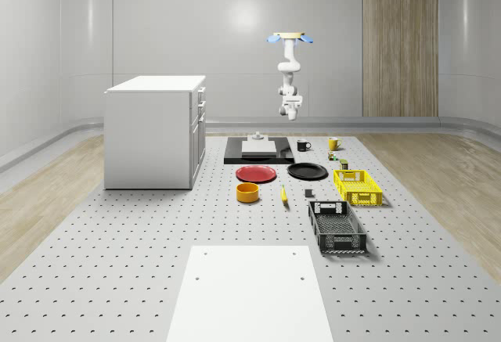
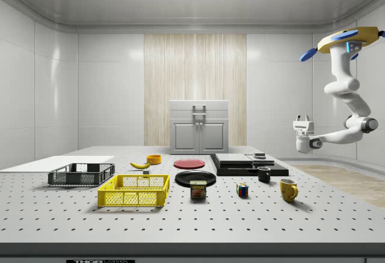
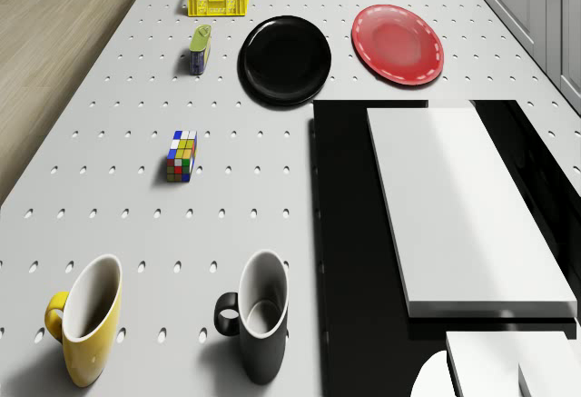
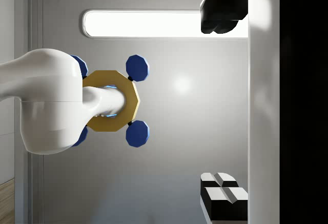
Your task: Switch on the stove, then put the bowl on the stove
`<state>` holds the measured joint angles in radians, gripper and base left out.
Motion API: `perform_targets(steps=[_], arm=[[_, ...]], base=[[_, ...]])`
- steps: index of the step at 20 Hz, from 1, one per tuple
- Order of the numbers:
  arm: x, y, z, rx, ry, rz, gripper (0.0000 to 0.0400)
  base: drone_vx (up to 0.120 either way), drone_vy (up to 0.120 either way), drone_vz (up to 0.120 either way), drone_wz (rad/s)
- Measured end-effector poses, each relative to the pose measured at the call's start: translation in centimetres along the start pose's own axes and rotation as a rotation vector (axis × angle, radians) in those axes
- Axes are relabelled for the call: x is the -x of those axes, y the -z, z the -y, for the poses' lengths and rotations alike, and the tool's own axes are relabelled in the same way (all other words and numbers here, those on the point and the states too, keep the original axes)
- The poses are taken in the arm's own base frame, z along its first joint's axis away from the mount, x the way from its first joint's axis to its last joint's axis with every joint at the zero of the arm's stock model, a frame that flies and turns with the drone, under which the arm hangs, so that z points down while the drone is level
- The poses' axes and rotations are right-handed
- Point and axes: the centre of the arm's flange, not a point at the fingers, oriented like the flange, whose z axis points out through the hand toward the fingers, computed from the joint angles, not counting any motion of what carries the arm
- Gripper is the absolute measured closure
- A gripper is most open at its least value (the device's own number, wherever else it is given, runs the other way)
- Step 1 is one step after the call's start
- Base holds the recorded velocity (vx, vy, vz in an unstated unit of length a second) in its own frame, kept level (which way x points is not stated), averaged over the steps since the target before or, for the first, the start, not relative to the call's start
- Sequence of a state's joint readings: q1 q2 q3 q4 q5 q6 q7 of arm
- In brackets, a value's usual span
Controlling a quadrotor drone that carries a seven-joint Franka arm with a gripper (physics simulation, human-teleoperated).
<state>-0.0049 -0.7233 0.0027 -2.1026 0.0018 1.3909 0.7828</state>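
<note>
The gripper point(image 2: 302, 132) hangs in the air past the far end of the black stove point(image 1: 259, 151), well above the table point(image 1: 117, 279), and in the wrist view its 2 fingertips point(image 4: 224, 193) stand well apart, so it is spread and holds nothing. The white arm point(image 2: 349, 103) bends up from it to the drone point(image 2: 343, 40), which hovers high near the back wall, with the stove below and ahead of it. In the whole-scene view the stove lies at about 7 o'clock from the gripper, with a white slab point(image 3: 458, 202) on top of it. From the stove, the black mug point(image 1: 303, 145) sits at 3 o'clock and the yellow mug point(image 1: 333, 143) beyond it. The red plate point(image 1: 256, 173) lies at 6 o'clock and the black plate point(image 1: 307, 171) at about 4 o'clock. The orange bowl point(image 1: 247, 192) stands on the table at 6 o'clock from the red plate, well apart from the stove, with a banana point(image 1: 283, 195) near it at 3 o'clock. A yellow basket point(image 1: 358, 186), a black basket point(image 1: 337, 227), a Rubik's cube point(image 3: 182, 155) and a can point(image 3: 200, 48) also rest on the table, and a white cabinet point(image 1: 155, 129) stands at 9 o'clock from the stove.
</note>
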Motion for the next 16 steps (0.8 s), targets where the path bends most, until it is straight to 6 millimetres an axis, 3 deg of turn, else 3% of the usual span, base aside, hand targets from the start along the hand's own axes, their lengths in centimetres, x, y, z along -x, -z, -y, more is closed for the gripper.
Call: perform_targets(steps=[6, 16], arm=[[-0.1, 1.4, 0.1, -0.003, 0.0, -0.003, 0.0], [-0.1, 1.8, 0.1, -0.008, 0.0, -0.009, 0.0]], base=[[0.12, -0.12, 0.0, 0.0], [0.12, -0.12, 0.0, 0.0]])
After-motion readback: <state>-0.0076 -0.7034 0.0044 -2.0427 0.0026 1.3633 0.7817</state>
